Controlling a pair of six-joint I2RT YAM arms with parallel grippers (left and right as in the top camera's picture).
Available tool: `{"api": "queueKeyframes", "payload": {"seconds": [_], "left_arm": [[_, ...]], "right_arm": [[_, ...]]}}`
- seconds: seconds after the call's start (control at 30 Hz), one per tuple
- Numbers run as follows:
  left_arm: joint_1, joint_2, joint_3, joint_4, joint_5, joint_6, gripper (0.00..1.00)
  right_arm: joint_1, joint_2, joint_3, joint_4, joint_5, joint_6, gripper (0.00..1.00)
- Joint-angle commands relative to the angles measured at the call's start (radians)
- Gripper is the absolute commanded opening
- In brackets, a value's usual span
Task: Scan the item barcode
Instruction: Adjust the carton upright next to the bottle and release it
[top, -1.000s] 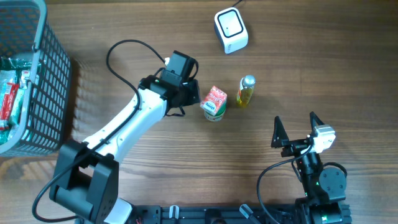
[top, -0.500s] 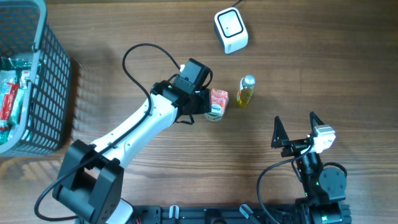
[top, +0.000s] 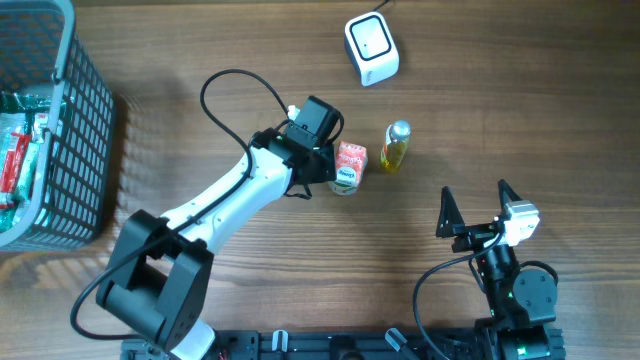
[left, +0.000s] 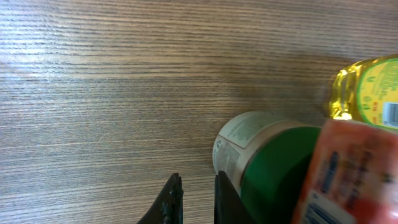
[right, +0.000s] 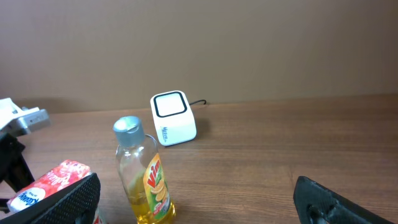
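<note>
Red-topped green cup (top: 346, 166), yellow bottle (top: 396, 147)

The overhead view is lit evenly and brightly from above, and no glare is seen on the desk (top: 520, 120). A soft, wide shadow is cast to the right of the basket (top: 90, 120). Only faint shadows are thrown beside the bottle (top: 396, 146) and the scanner (top: 371, 48). In the left wrist view the wood grain is rendered fairly sharp, while the carton (left: 354, 174) close to the lens is blurred. In the right wrist view the fingers (right: 62, 199) are shown dark and out of focus at the lower corners, and the background is dimmer.
</note>
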Motion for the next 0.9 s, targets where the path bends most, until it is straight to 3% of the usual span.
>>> {"api": "queueKeyframes", "payload": {"seconds": [0.0,0.17,0.47,0.87], "left_arm": [[-0.005,0.011,-0.010,0.008,0.032,0.000,0.09],[-0.005,0.011,-0.010,0.012,0.113,0.000,0.09],[-0.002,0.011,-0.010,0.023,0.111,0.001,0.09],[-0.023,0.011,-0.010,0.010,0.211,0.001,0.09]], "right_arm": [[-0.004,-0.005,-0.001,0.004,0.005,0.004,1.00],[-0.004,-0.005,-0.001,0.003,0.005,0.004,1.00],[-0.004,-0.005,-0.001,0.004,0.005,0.004,1.00],[-0.004,-0.005,-0.001,0.004,0.005,0.003,1.00]]}}
